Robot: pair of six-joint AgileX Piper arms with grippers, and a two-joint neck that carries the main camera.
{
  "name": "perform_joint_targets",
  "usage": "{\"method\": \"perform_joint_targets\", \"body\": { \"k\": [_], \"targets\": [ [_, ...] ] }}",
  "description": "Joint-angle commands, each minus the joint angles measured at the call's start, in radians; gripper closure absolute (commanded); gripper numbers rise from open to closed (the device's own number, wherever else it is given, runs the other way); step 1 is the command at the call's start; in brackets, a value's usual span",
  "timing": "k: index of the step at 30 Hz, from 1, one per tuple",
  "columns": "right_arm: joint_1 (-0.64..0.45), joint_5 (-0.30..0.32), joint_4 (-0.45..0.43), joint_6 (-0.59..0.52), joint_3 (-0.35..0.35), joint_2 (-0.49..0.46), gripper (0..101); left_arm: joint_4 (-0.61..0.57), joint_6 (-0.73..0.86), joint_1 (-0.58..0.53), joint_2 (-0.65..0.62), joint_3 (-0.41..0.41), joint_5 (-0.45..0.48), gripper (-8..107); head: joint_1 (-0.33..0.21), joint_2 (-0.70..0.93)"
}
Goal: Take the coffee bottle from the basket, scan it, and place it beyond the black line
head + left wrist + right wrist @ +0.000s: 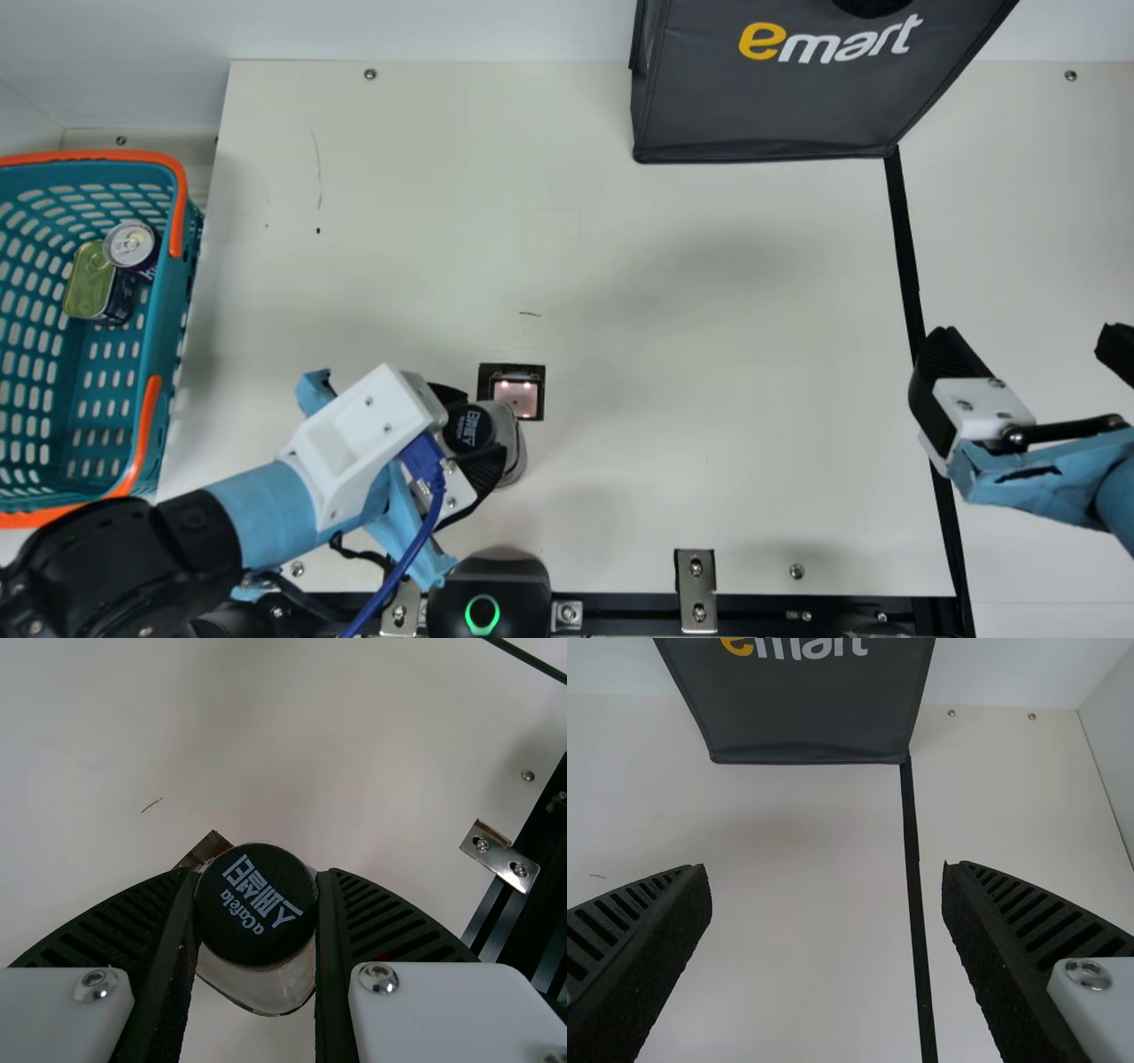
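Note:
My left gripper [474, 425] is at the lower middle of the main view, shut on the coffee bottle [511, 445] just beside the small square scanner window [516, 399]. In the left wrist view the black cap of the coffee bottle [256, 904] sits between the ribbed fingers of my left gripper [256, 904], and a dark corner of the scanner shows behind it. My right gripper [1032, 341] stands open at the right of the main view, by the black line [905, 239]. In the right wrist view, nothing lies between the fingers of my right gripper [827, 890], and the black line [913, 868] runs past them.
The teal basket [159, 354] with orange handles stands at the far left, holding a round can [130, 244] and a flat tin [89, 282]. A dark grey bag [771, 97] is at the back right. A black device [496, 589] sits at the front edge near metal brackets [695, 589].

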Motion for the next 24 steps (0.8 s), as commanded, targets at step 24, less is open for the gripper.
{"method": "perform_joint_targets", "body": {
  "k": [24],
  "targets": [
    [0.0,-0.001,0.0,0.0,0.0,0.0,11,-0.085,0.163,0.084,0.007,-0.105,0.065,89,-0.027,0.002]
  ]
}}
